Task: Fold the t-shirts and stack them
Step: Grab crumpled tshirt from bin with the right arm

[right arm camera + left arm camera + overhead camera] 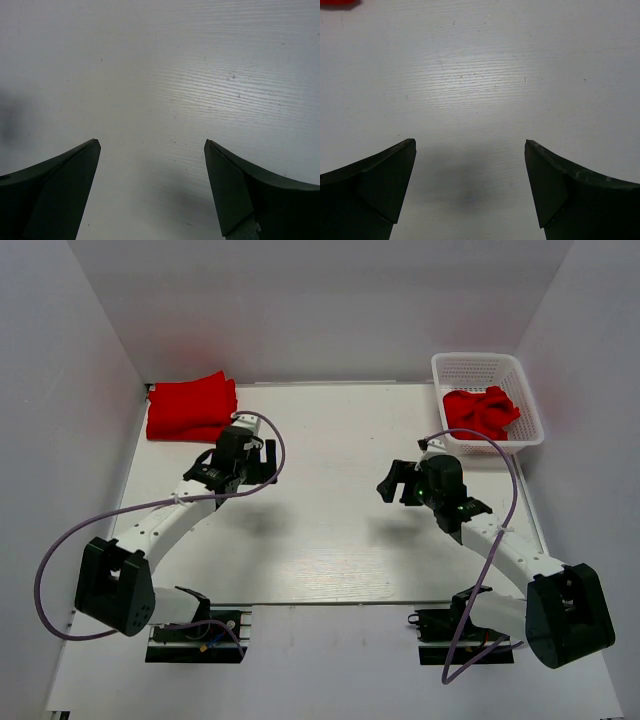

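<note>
A folded red t-shirt (191,407) lies at the table's far left corner; a sliver of it shows in the left wrist view (339,2). A crumpled red t-shirt (481,410) lies in the white mesh basket (487,366) at the far right. My left gripper (258,461) is open and empty, just right of and nearer than the folded shirt; its wrist view (470,145) shows bare table between the fingers. My right gripper (398,481) is open and empty over the table, left of and nearer than the basket; its wrist view (152,144) shows bare table.
White walls close the table on the left, back and right. Purple cables (60,550) loop from both arms. The arm bases (195,635) sit at the near edge.
</note>
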Robot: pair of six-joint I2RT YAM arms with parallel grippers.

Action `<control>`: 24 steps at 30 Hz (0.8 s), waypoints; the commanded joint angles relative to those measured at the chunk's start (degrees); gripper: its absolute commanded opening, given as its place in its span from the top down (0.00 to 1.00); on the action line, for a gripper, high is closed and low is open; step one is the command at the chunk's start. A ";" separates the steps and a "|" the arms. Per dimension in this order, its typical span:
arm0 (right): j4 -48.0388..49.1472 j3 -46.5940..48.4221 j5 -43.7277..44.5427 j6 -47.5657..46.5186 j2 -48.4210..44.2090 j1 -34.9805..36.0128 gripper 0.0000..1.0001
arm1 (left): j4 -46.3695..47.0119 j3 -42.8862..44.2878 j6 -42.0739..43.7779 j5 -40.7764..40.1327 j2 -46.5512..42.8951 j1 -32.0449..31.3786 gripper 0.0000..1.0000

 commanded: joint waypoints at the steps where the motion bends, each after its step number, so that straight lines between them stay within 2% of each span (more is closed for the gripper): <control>1: 0.70 0.88 1.13 -1.24 -0.48 0.08 0.10 | -0.23 1.50 0.42 -0.70 -2.42 -0.14 0.00; 9: 1.31 0.27 0.79 -2.56 -3.29 0.08 0.10 | 2.84 -2.44 0.42 -0.70 -8.56 -0.14 0.00; 16: -0.44 2.90 2.72 -4.75 -0.13 -0.10 0.10 | 2.85 -2.98 0.42 -0.17 -9.63 -0.14 0.00; 19: -2.11 7.64 11.49 -2.75 4.86 -0.79 0.10 | 2.85 -2.98 0.42 0.35 -9.63 -0.14 0.00; 20: -2.55 12.01 14.55 -2.64 6.10 -1.06 0.10 | 2.85 -3.50 0.42 0.35 -9.63 -0.14 0.00; 21: -4.47 13.88 17.54 -2.73 10.64 -1.50 0.10 | 2.85 -3.51 0.42 0.35 -9.63 -0.14 0.00; 22: -6.41 15.72 18.53 -2.64 12.43 -3.07 0.10 | 2.85 -3.51 0.42 0.35 -9.63 -0.14 0.00; 24: -9.22 25.19 19.15 -3.52 17.17 -4.57 0.10 | 2.85 -3.51 0.42 0.35 -9.63 -0.14 0.00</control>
